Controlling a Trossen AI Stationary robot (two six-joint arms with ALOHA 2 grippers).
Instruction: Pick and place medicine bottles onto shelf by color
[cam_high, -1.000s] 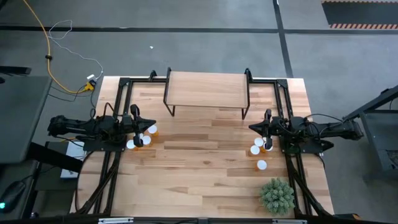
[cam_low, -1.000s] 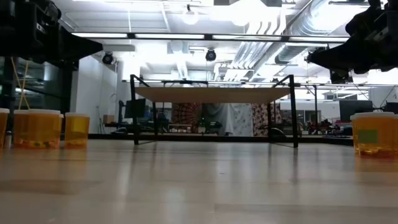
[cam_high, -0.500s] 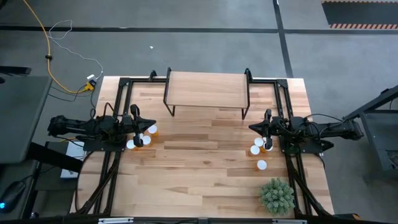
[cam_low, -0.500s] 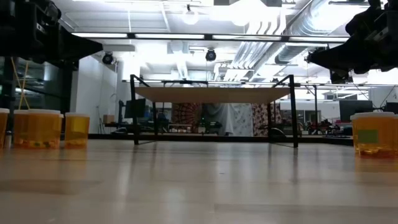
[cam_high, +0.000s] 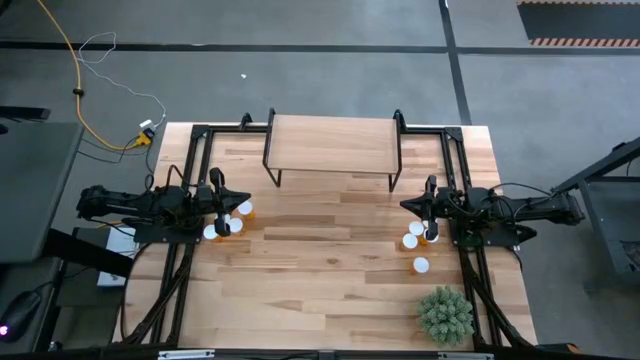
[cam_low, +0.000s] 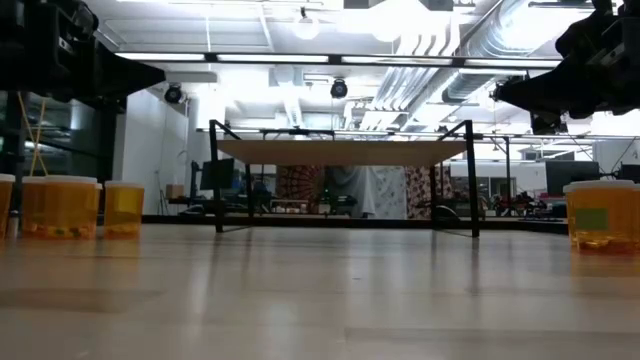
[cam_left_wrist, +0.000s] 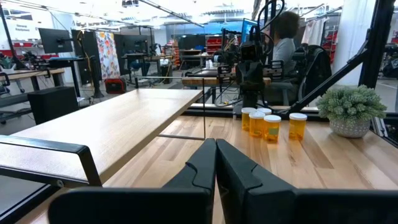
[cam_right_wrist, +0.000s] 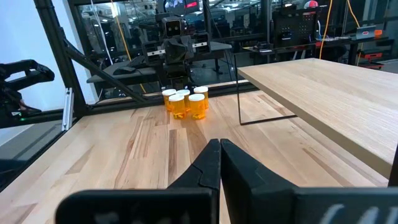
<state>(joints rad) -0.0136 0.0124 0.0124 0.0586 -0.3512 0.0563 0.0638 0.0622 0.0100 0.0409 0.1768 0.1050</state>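
High view | left gripper (cam_high: 222, 200), right gripper (cam_high: 428, 207) closed, empty | medicine bottles (cam_high: 232, 220) crowd just beside jaws; descent risks toppling them

desk (cam_high: 330, 270): light wood planks, smooth, slight sheen
shelf (cam_high: 332, 144): pale matt wood, black metal legs
medicine bottles (cam_left_wrist: 264, 124): translucent orange plastic, white caps

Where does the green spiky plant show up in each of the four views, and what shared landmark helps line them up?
High view: the green spiky plant stands at the table's near right corner.
Low view: not in it.
Left wrist view: at the far right, in a pale pot, beside the bottles.
Right wrist view: not in it.
Shared landmark: the shelf shows in all four views.
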